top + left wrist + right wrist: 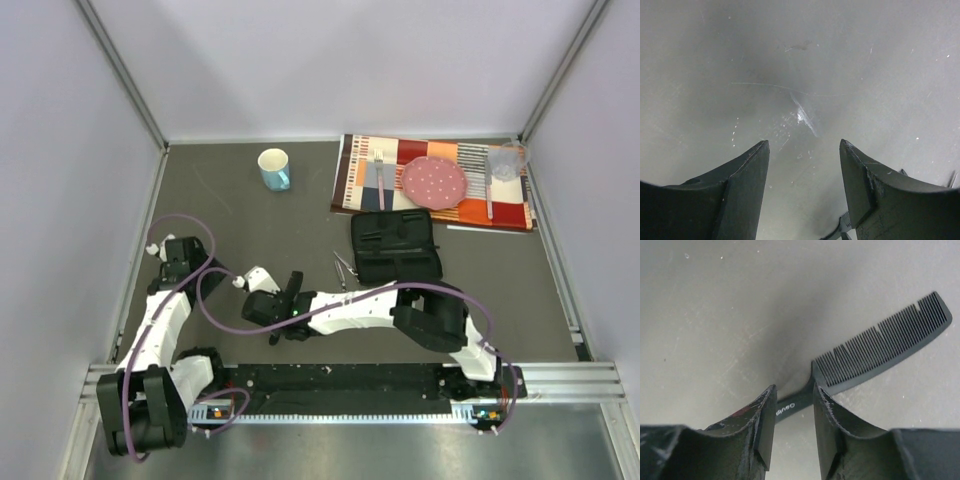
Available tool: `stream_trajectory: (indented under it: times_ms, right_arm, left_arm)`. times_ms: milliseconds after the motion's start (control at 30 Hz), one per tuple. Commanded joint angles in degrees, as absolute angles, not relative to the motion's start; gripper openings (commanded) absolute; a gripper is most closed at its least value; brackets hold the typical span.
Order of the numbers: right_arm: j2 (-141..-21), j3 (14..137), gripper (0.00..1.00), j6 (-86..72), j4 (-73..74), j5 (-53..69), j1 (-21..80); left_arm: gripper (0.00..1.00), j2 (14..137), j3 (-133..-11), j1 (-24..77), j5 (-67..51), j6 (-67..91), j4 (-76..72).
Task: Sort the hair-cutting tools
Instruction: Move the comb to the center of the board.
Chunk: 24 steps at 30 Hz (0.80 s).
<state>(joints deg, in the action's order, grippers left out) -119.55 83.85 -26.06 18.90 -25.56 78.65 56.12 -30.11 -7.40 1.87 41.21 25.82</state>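
A slim black handled comb (875, 352) lies on the grey table. Its handle crosses the gap just beyond the tips of my right gripper (792, 402), whose jaws stand a little apart on either side of it. In the top view the right gripper (281, 326) sits left of centre and covers most of the comb. My left gripper (804, 150) is open and empty over bare table, close beside it (262, 310). A bit of comb teeth (844, 225) shows under its right finger. Two thin silver scissors (343, 268) lie left of the case. The flat straight comb is not seen.
A black zip case (395, 245) lies at the centre right. Behind it a striped placemat (350, 180) carries a fork (379, 175), a pink plate (433, 182), a glass (505, 162) and another utensil (488, 195). A blue mug (274, 168) stands at the back left.
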Motion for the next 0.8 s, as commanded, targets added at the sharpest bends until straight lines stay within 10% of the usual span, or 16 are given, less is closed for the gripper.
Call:
stream_trajectory:
  times_ms: [0, 767]
  right_arm:
    - [-122.2, 86.7, 0.36, -22.6, 16.7, -28.1, 78.8]
    - [-92.6, 49.8, 0.25, -28.7, 21.5, -16.0, 78.8]
  left_arm:
    - [0.64, 56.5, -30.8, -8.1, 1.5, 40.1, 23.6]
    - [0.64, 57.6, -29.6, -8.2, -2.6, 39.6, 21.8]
